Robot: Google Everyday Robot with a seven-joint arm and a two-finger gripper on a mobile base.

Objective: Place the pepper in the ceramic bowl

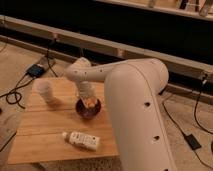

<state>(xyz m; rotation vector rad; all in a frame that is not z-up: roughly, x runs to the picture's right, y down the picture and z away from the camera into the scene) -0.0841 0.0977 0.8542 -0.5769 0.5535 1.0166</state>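
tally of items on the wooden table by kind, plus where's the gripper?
Bowls: 1, ceramic bowl
Peppers: 1, pepper, orange, at the bowl
Cups: 1, white plastic cup
Bottles: 1, white bottle lying down
Total: 4
The gripper is directly over the bowl, on the wooden table.
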